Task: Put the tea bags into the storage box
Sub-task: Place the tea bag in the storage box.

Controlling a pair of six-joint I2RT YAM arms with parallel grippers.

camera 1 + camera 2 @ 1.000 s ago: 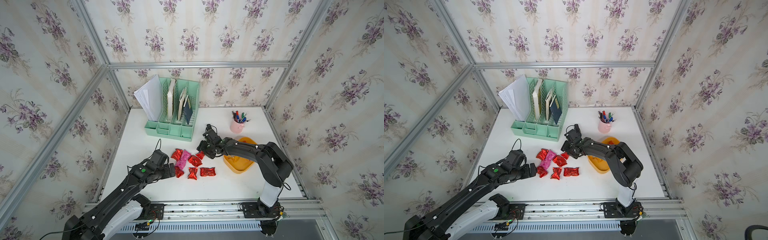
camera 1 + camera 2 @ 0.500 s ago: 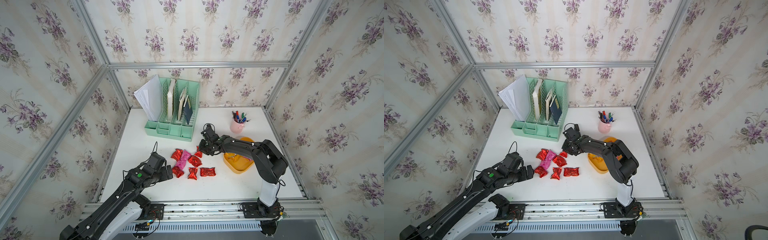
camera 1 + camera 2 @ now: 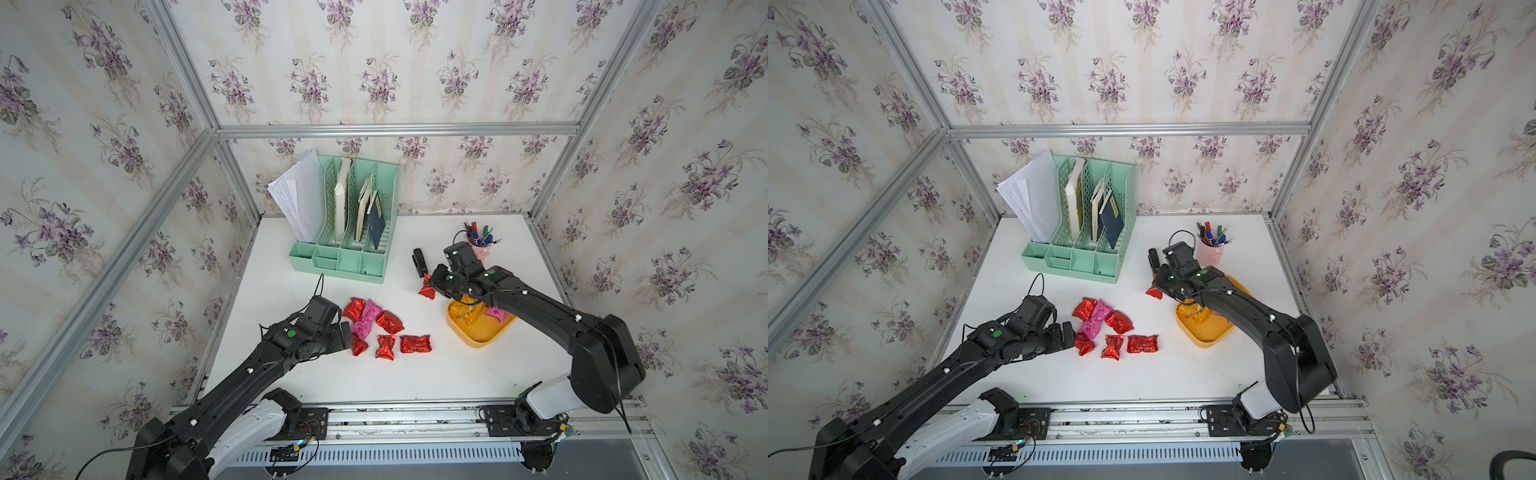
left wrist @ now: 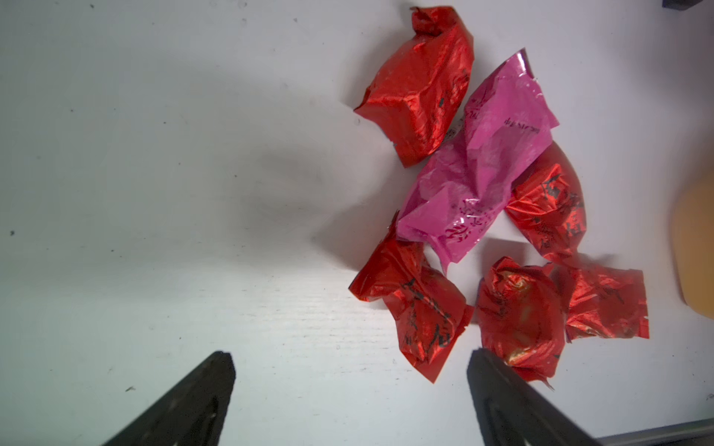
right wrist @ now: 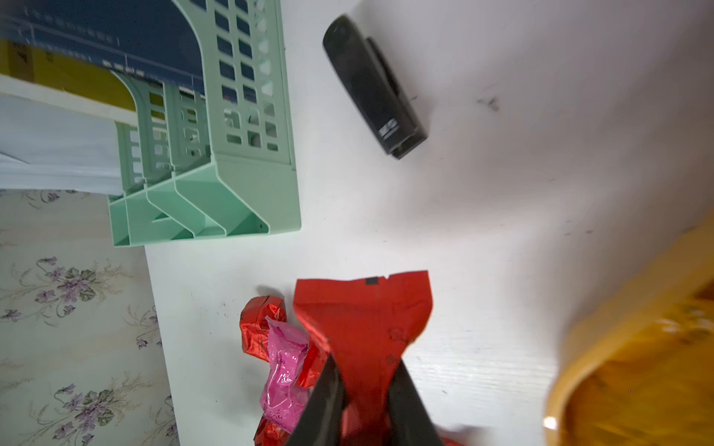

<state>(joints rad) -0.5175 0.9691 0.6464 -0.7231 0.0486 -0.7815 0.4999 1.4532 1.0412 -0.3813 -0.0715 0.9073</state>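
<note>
file organizer (image 3: 345,232): back of desk (image 3: 457,374), left of pen cup (image 3: 482,251).
stapler (image 3: 419,262): between file organizer and pen cup.
storage box (image 3: 478,343): right side, tea bags (image 3: 467,311) inside.
loose tea bags (image 3: 415,344): centre, before file organizer.

Crinkled red foil tea bags (image 3: 414,343) and one pink foil tea bag (image 3: 365,322) are glinting. Shallow plastic storage box (image 3: 478,338) is showing yellow-orange. Flat red foil packet (image 5: 363,316) is bearing a small black square mark. Wallpaper (image 3: 374,75) is carrying purple floral sprigs.
</note>
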